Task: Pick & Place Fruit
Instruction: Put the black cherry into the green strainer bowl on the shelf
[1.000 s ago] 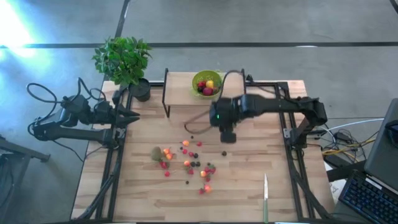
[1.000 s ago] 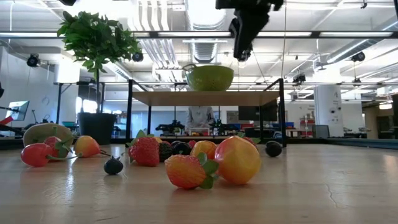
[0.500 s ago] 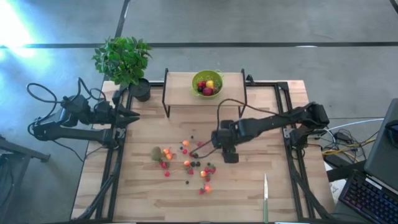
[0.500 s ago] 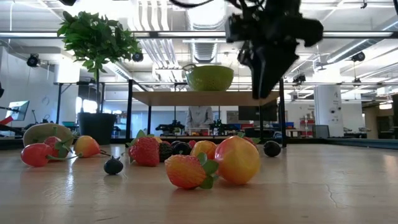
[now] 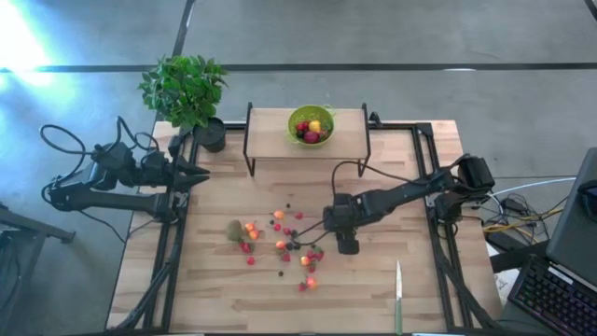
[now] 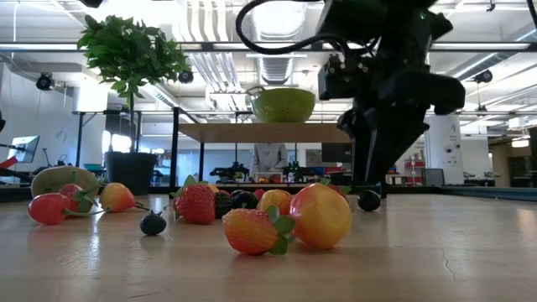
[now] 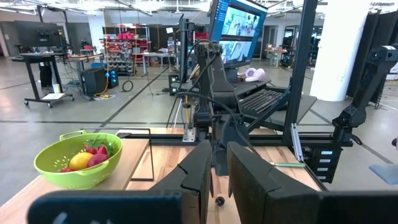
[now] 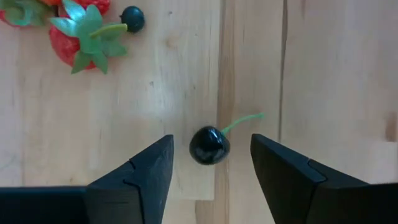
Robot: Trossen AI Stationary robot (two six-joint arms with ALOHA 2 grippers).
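The jaws of the right gripper (image 8: pixel 208 168) were seen spread apart, with a dark cherry (image 8: pixel 209 145) lying on the wood between the two fingers (image 8: pixel 146 171) and touched by neither; its green stem pointed away toward one side. The jaws of the left gripper (image 7: pixel 214 177) were pressed nearly together, with nothing seen between them.

In the high view, the right gripper (image 5: pixel 341 224) was lowered over the middle of the table (image 5: pixel 224 299), at the right edge of the scattered fruit (image 5: pixel 280 245). The left gripper (image 5: pixel 191 175) was held at the table's left edge, well apart from the fruit. The kiwi (image 5: pixel 234 230) was placed at the left end of the scatter. A strawberry (image 8: pixel 79 38) and a small dark berry (image 8: pixel 132 18) were seen near the cherry in the right wrist view.

A green bowl (image 5: pixel 311 124) holding red and yellow fruit was set on a raised shelf (image 5: pixel 270 131) at the far side of the table. A potted plant (image 5: pixel 187 91) was stood at the far left corner. A knife (image 5: pixel 398 294) was laid near the front right of the table, well apart from the fruit.
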